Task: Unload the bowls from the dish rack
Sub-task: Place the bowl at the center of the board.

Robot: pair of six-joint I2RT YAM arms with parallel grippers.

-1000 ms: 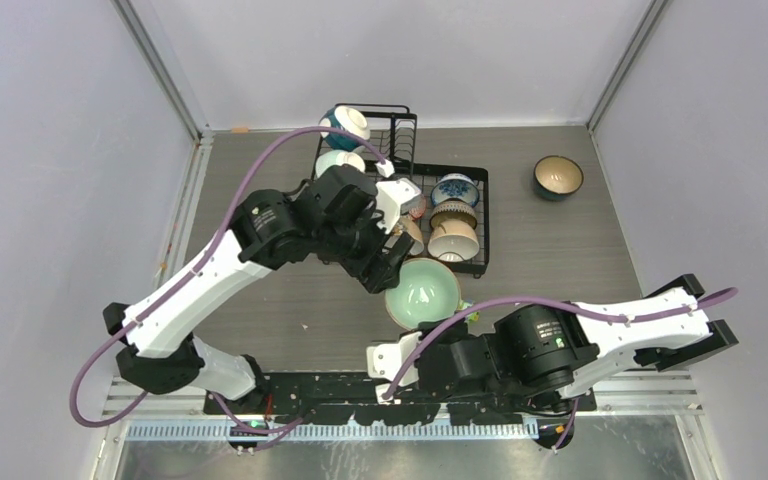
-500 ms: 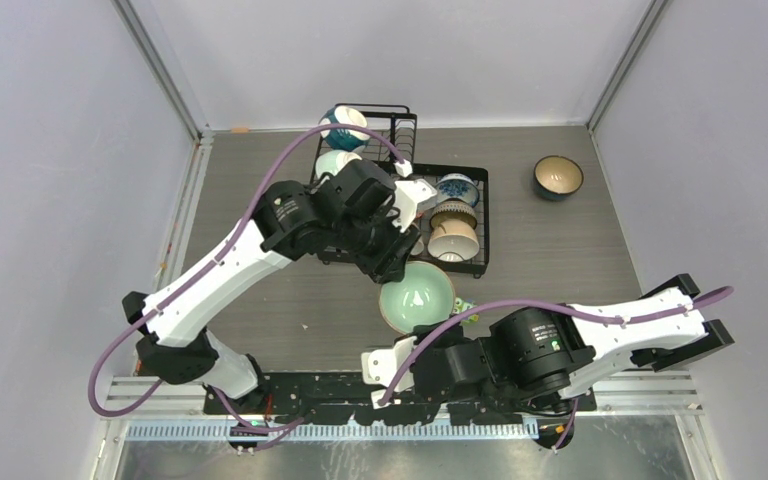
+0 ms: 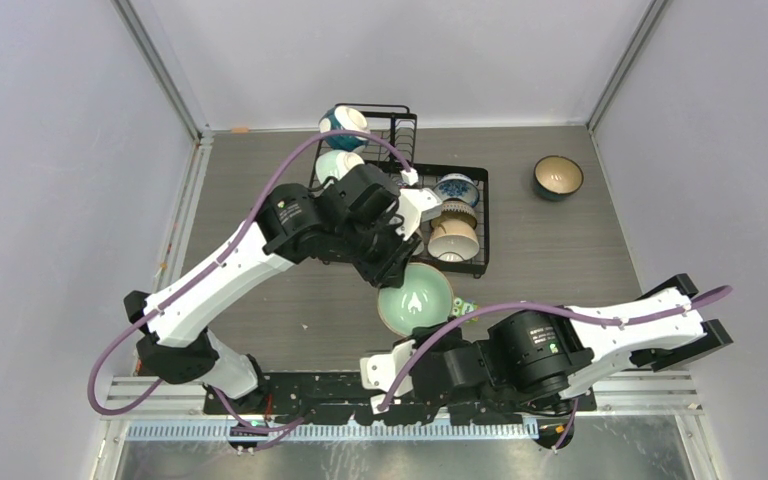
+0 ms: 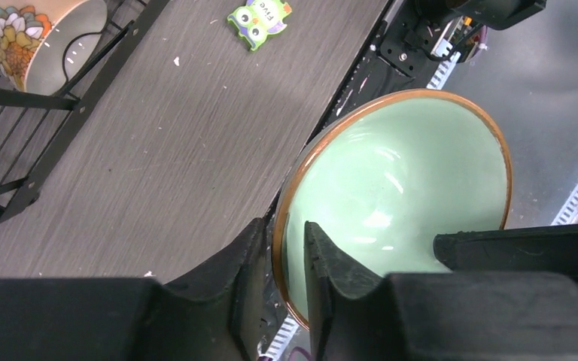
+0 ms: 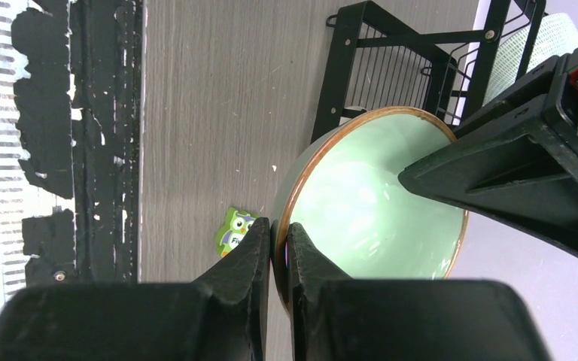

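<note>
Top external shows grey table (image 3: 580, 250), pale walls (image 3: 50, 150).

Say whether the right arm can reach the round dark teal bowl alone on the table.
Probably not now: the right end effector is shut on the mint green ceramic bowl, whose rim the left end effector straddles.

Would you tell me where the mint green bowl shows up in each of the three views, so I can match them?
Top external: the mint green bowl is at the centre, just beyond the arm bases.
Left wrist: it fills the lower right.
Right wrist: it sits right of centre.
Shared landmark: the green owl toy on the table beside it.
</note>
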